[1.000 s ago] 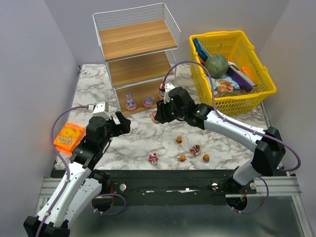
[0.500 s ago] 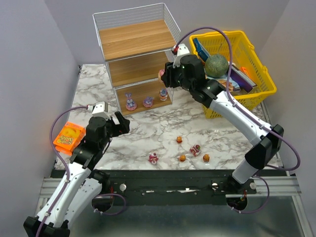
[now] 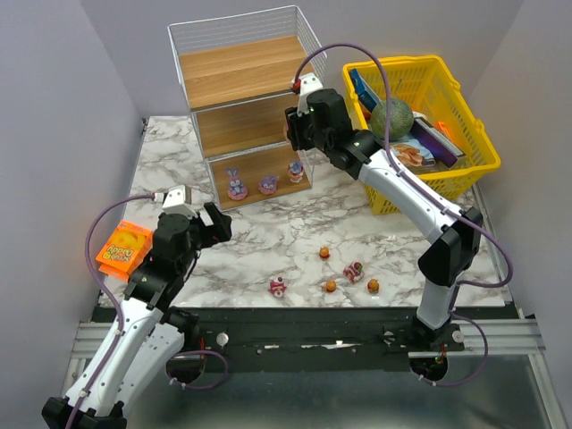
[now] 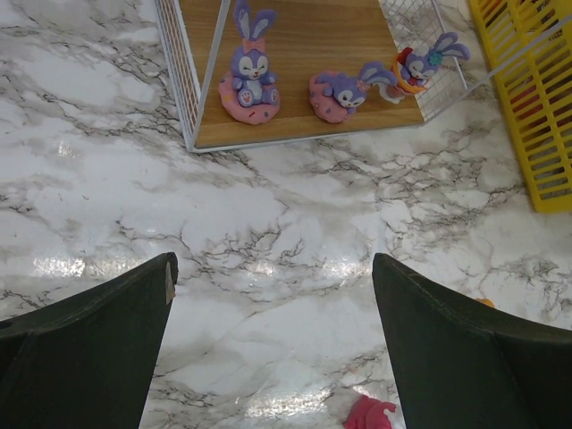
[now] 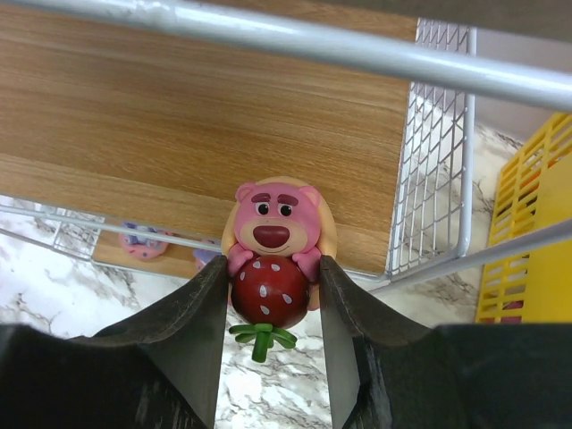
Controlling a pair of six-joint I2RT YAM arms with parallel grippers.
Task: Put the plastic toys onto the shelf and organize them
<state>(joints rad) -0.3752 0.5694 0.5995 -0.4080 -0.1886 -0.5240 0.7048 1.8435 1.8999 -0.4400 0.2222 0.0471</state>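
The white wire shelf (image 3: 246,71) has three purple bunny toys (image 4: 251,76) on its bottom board. The yellow basket (image 3: 438,183) beside it holds a green ball (image 3: 391,116) and some packets (image 3: 411,156). The right gripper (image 5: 271,268) squeezes a pink bear toy (image 5: 273,223) up by the middle board. Only the right wrist view shows the bear's face. The left gripper (image 4: 273,259) hangs with its fingers spread wide over the marble table (image 3: 259,241). Five little toys (image 3: 278,286) lie there.

Top view: fixed, high at near side, facing down and forward over whole tabletop (image 3: 259,232), shelf (image 3: 246,71) at far end
Left wrist: looks down between left tool (image 4: 273,268) fingers at tabletop, bottom board (image 4: 313,36) ahead
Right wrist: close against middle board (image 5: 179,134), toy (image 5: 273,228) in right tool (image 5: 268,286) foreground
Bottom board shared by all three
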